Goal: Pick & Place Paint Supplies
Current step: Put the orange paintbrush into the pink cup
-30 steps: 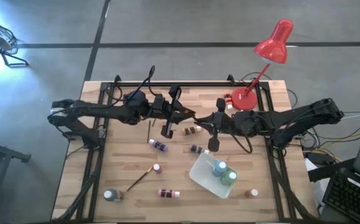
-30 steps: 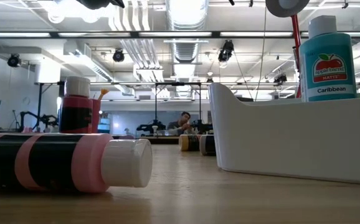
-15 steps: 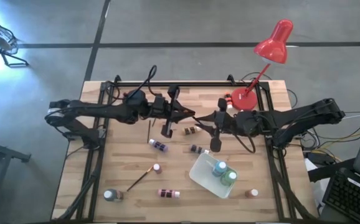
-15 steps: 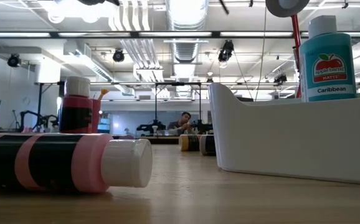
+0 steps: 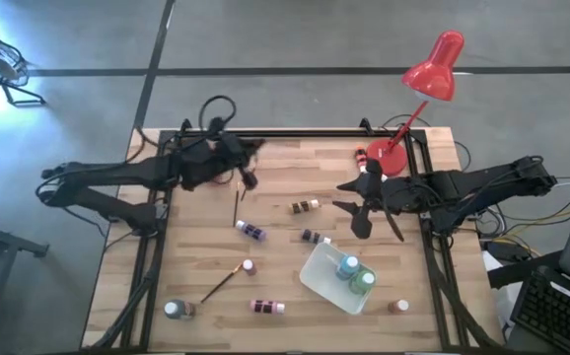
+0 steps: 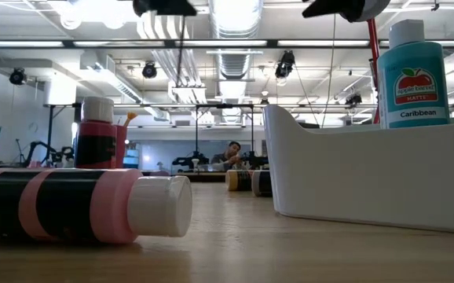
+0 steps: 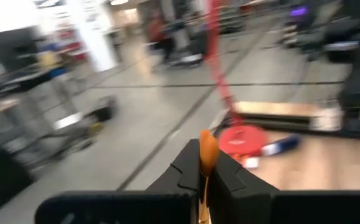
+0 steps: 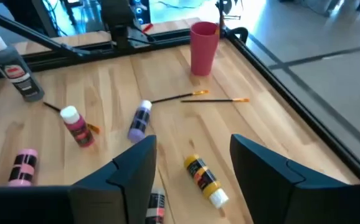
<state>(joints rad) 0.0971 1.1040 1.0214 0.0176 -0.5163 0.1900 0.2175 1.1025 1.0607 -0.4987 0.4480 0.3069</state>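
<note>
The white plastic tray (image 5: 317, 275) on the wooden desk (image 5: 285, 251) holds two bottles, teal (image 5: 349, 264) and green (image 5: 364, 280). Eight bottles and two brushes lie loose. The left gripper (image 7: 203, 167) pinches an orange-tipped paintbrush (image 7: 208, 151); the right gripper (image 8: 192, 163) is spread, empty.

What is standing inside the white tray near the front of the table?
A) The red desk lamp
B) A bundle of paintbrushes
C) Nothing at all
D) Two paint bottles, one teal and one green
D: seen from above, the white tray holds a teal bottle and a green bottle, both standing with their white caps up.
</note>
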